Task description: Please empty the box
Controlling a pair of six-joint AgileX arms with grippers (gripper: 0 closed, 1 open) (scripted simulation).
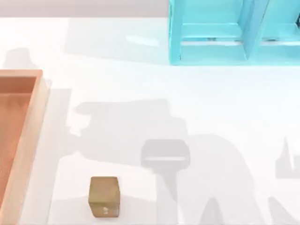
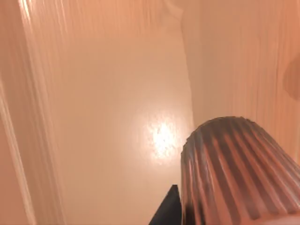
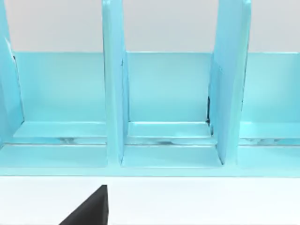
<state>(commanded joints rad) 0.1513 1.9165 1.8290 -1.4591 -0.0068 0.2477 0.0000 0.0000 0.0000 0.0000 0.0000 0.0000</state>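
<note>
The box (image 1: 33,136) sits at the table's (image 1: 140,93) left edge. The left end effector (image 2: 171,208) is inside it, just above the orange floor beside a ribbed metallic cup (image 2: 234,168); its grip cannot be told. The right wrist faces a turquoise shelf (image 3: 159,108).

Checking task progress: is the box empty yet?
Not empty. In the left wrist view a ribbed metallic cup-like object sits over the box floor; the top view shows a tan block outside on the table.

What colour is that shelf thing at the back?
Turquoise; the shelf unit shows best in the right wrist view.
</note>
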